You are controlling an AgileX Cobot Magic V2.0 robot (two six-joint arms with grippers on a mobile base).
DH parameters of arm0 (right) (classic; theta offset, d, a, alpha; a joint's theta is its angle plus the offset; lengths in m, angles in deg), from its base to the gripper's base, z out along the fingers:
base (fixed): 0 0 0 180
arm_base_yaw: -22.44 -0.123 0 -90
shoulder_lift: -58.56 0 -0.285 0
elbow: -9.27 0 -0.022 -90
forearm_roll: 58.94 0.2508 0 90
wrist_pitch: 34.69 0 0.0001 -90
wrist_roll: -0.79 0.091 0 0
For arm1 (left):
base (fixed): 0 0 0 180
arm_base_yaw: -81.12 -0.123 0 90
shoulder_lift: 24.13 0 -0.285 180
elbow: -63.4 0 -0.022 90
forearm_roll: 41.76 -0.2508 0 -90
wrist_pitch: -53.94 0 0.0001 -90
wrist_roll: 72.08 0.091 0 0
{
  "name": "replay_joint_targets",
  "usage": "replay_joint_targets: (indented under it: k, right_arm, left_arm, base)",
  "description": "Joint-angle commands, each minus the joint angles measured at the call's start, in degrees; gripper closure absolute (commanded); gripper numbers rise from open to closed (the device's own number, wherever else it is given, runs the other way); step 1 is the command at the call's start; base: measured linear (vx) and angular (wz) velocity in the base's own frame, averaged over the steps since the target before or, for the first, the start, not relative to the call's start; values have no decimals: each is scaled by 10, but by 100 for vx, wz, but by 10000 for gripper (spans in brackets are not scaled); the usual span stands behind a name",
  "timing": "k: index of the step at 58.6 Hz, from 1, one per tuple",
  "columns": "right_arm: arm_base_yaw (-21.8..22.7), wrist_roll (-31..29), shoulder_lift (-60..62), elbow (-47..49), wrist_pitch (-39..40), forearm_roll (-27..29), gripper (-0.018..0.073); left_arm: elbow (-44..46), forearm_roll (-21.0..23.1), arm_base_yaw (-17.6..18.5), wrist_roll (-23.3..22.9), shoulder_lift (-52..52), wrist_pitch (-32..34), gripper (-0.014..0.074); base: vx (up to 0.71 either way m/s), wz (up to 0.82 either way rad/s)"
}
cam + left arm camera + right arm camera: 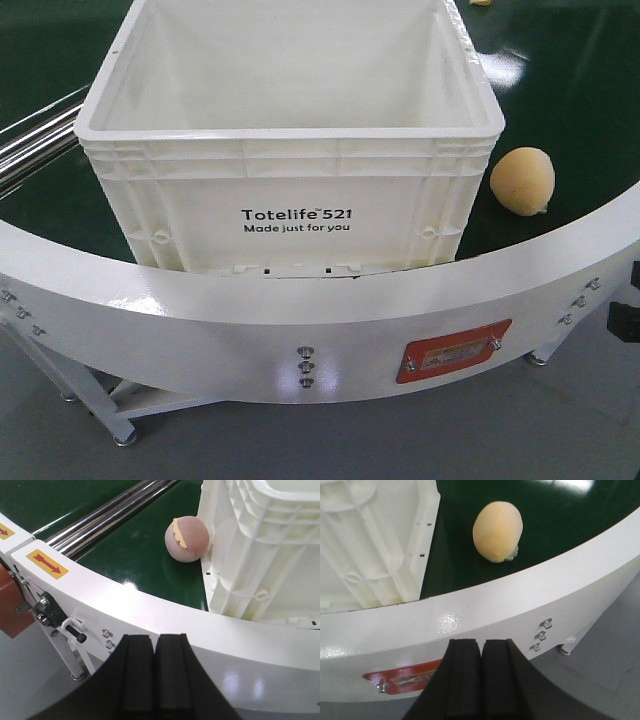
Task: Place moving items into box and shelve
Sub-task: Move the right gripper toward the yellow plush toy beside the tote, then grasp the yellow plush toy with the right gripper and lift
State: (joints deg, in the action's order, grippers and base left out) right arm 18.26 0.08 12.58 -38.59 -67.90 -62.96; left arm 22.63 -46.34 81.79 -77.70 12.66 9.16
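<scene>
Curved white guard rim [300, 300] spans the lower half of the front view, bordering a dark green belt surface [570, 120]. Paired chrome rails [30, 140] enter at the left edge. A red-orange label plate [452, 352] and three bolts [306, 366] sit on the rim face. A white support leg [100, 400] stands on grey floor [350, 440], lower left. Pale light reflections mark the belt, upper right.
</scene>
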Motion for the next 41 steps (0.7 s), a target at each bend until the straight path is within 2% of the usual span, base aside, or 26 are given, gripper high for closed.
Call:
replay_joint_targets:
  k: [1,12,19,26,35,41]
  right_arm:
    - [1,-3,-32,21,43,-7,452]
    - [1,-2,-89,47,57,-7,140]
    - [2,10,-129,77,56,-12,-41]
    - [2,39,-181,115,52,-30,-134]
    - [2,54,-266,180,37,-32,-143]
    - [34,49,-337,238,19,1,-141]
  left_arm:
    - [19,3,2,-5,10,37,505]
    - [19,3,2,-5,16,37,186]
    - [19,3,2,-5,16,37,41]
    - [19,3,2,-5,16,33,-12]
    - [19,3,2,-5,16,27,0]
    - [19,3,2,-5,16,19,15]
  base:
    - [0,0]
    - [0,0]
    - [0,0]
    - [0,0]
    - [0,0]
    - [0,0]
